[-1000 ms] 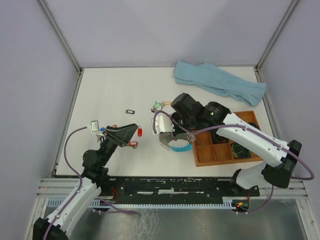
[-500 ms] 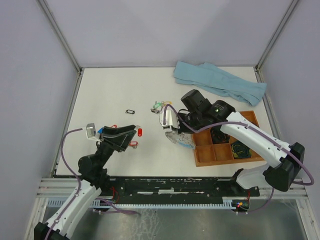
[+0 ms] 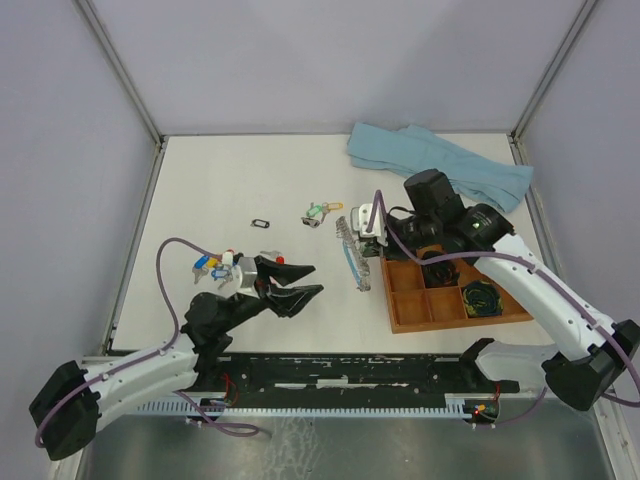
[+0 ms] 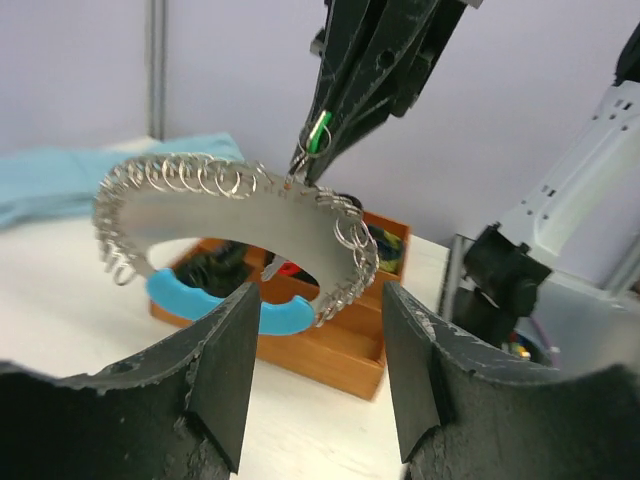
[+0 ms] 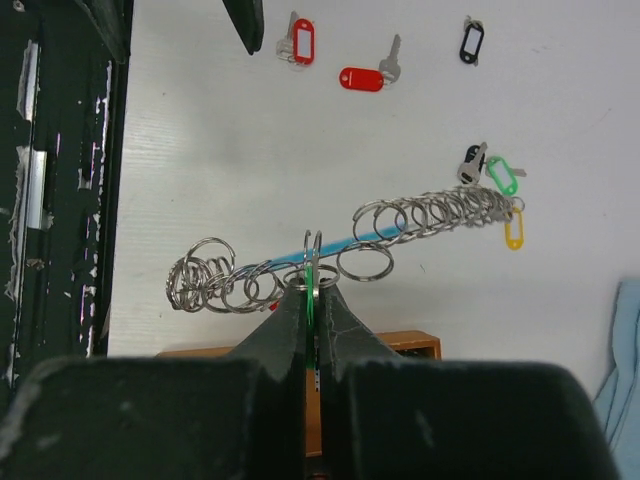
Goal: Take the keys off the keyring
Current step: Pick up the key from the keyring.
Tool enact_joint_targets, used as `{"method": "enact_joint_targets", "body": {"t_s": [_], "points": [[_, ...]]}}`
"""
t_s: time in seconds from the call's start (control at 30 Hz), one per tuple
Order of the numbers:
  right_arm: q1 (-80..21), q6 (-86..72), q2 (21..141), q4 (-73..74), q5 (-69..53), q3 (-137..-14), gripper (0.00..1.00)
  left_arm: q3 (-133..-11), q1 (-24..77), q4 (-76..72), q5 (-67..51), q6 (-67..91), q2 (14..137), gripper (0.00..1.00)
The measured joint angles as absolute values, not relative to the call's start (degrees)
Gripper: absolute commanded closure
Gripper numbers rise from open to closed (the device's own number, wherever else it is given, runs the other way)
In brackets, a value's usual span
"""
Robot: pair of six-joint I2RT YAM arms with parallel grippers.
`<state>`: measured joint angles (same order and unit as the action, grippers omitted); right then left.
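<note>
The keyring [image 4: 230,215], a silvery loop crowded with small rings and a light-blue arc [image 4: 200,300], hangs in the air. My right gripper [image 5: 311,285] is shut on a thin green piece on one of the keyring's small rings. From above the keyring [image 3: 352,258] hangs edge-on under the right gripper [image 3: 368,238]. My left gripper [image 4: 315,370] is open and empty, well above the table, facing the ring from a short way off; it also shows in the top view [image 3: 308,282]. Loose keys lie on the table: two red-tagged keys [image 5: 360,78], a green and yellow cluster [image 3: 318,212].
A wooden compartment tray [image 3: 405,320] stands right of the ring, with black coiled cables inside. A small black tag frame [image 3: 261,223] lies mid-table. More keys with blue and yellow tags [image 3: 207,266] lie by the left arm. A blue cloth [image 3: 440,165] lies at the back right.
My left arm has swung down and rightward, its open gripper now pointing at the ring. My right gripper has turned the keyring in the air; it now hangs edge-on.
</note>
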<state>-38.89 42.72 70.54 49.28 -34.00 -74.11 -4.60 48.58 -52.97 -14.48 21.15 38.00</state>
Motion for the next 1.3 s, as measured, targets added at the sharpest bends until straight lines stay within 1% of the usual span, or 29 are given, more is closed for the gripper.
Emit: {"method": "enact_joint_targets", "body": {"t_s": [0.1, 0.23, 0.3, 0.53, 0.73, 0.97, 1.3], "points": [[-36.7, 42.5, 69.2, 49.1, -36.9, -74.1, 0.99, -8.4, 49.0, -55.9, -15.1, 13.9, 42.5, 0.52], [-36.6, 42.4, 70.3, 50.5, -40.3, -75.1, 0.99, -11.4, 49.4, -61.6, -17.3, 7.6, 49.9, 0.64], [-36.6, 42.5, 71.5, 51.7, -41.1, -76.4, 0.99, -11.8, 49.5, -62.9, -18.7, 5.5, 53.1, 0.67], [-36.6, 44.5, 75.4, 57.7, -42.5, -81.4, 0.99, -13.0, 49.6, -65.3, -23.3, -0.3, 58.2, 0.67], [-36.6, 47.0, 77.8, 62.0, -42.5, -83.1, 0.99, -13.3, 49.6, -72.9, -24.5, -0.4, 64.9, 0.67], [-36.6, 48.2, 78.5, 63.2, -42.2, -83.1, 0.99, -13.3, 50.6, -78.6, -26.0, 1.1, 68.5, 0.67], [-36.6, 50.9, 78.5, 63.8, -42.7, -82.9, 0.99, -13.5, 51.2, -80.5, -25.1, 1.8, 72.3, 0.69]]}}
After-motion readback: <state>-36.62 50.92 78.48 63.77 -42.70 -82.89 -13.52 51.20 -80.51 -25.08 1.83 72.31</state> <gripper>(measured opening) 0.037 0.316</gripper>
